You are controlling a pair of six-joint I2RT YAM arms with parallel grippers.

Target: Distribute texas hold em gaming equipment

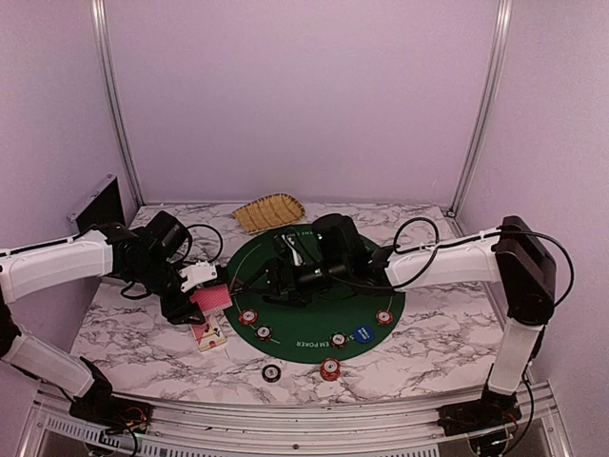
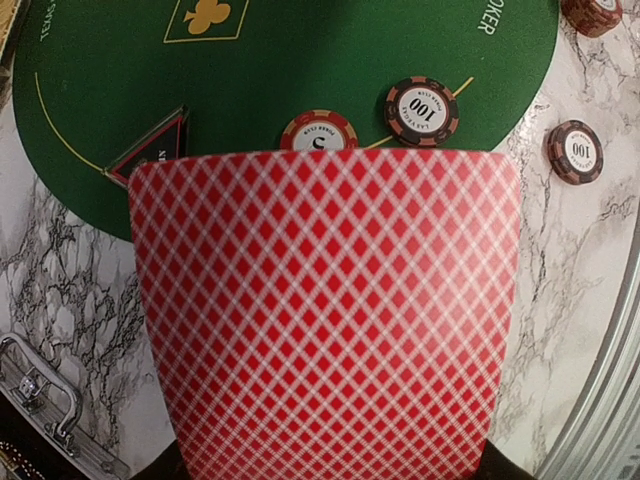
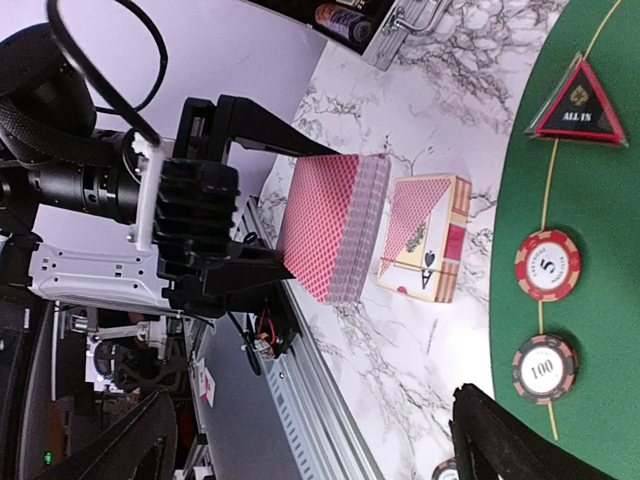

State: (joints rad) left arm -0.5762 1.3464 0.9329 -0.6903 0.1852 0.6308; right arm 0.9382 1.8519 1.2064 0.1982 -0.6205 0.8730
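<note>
left fingers [image 3: 270, 125] clamped on red-backed deck of playing cards [image 3: 325, 225] above white marble table [image 1: 428, 352] | right fingers [image 3: 500, 440] wide apart, empty, over round green felt mat [image 1: 300, 324]

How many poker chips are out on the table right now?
5 single chips and a stack. Along the green mat's near edge, left to right: red chip, dark chip, dark chip, red chip. Off it on marble: dark chip, stack of red chips. The arms may hide more.
</note>
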